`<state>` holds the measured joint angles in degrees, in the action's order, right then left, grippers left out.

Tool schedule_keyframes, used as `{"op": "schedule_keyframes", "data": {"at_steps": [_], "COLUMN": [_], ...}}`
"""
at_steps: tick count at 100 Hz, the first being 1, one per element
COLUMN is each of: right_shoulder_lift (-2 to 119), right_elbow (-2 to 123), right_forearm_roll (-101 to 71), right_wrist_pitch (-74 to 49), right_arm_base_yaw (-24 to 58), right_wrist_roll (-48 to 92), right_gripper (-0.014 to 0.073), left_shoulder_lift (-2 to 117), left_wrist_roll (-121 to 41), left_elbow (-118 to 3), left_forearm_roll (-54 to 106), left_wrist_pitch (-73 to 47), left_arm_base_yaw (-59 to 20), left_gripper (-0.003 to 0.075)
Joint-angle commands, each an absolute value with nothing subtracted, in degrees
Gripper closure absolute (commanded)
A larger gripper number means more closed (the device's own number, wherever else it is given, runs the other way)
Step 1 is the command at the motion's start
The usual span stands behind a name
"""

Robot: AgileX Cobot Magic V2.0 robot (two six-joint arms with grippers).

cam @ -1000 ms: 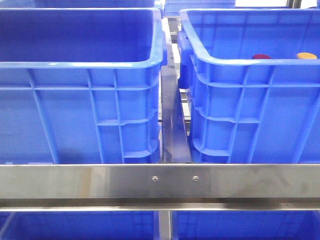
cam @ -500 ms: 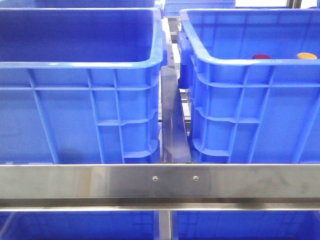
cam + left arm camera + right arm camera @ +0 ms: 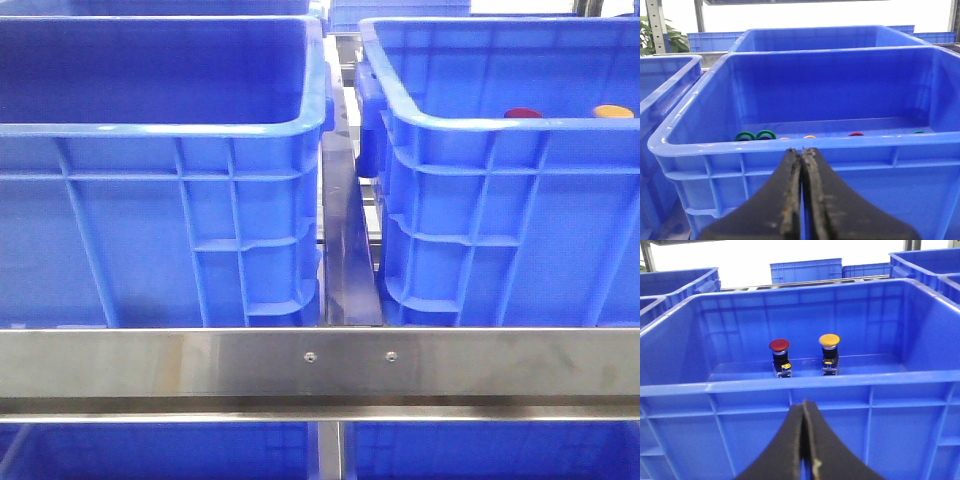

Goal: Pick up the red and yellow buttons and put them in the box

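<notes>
At the near edge of the front view a steel rail (image 3: 320, 365) is seen, and behind it two blue crates stand side by side, the left crate (image 3: 160, 180) and the right crate (image 3: 510, 200), with a dark gap between them. In the left wrist view the left hand (image 3: 801, 200) is held with its fingers pressed together and nothing between them, short of a crate wall; past that wall green rings (image 3: 755, 135) and a few small coloured pieces are glimpsed on the floor (too small to be named). In the right wrist view the right hand (image 3: 804, 450) is likewise shut on nothing, just before the near wall of its crate.

Farther in, toward the back wall of that crate, the red button (image 3: 779, 356) and the yellow button (image 3: 829, 352) are seen standing upright, side by side but apart. Whether this crate is the box meant cannot be settled, so the scene is judged to fit either buttons waiting to be taken out or buttons already set down.

If a pick is in hand, the fingers would have to be parted before the descent, the near rim cleared, and a button's body gripped squarely beneath its cap, lest it topple.

Against the earlier front frames no change is noticed: crates and button caps lie alike.
</notes>
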<state>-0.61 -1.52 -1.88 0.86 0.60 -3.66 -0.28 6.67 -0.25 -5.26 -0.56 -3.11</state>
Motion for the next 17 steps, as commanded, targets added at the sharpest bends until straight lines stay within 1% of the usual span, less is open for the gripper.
{"op": "schedule_keyframes", "data": {"at_steps": [1, 17], "right_shoulder_lift": [-2.1, -2.1], "right_elbow": [-0.4, -0.4], "right_forearm_roll": [-1.4, -1.4], "right_wrist_pitch": [5.8, 5.8], "right_arm_base_yaw": [0.7, 0.7], "right_wrist_roll": [-3.7, -3.7], "right_gripper": [0.0662, 0.0662], "left_shoulder_lift": [-2.2, -2.2], "left_wrist_roll": [6.6, 6.6], "left_elbow": [2.6, 2.6], "left_forearm_roll": [-5.1, -5.1], "left_wrist_pitch": [4.0, 4.0], "left_arm_base_yaw": [-3.0, -3.0], "left_gripper": [0.0739, 0.0739]}}
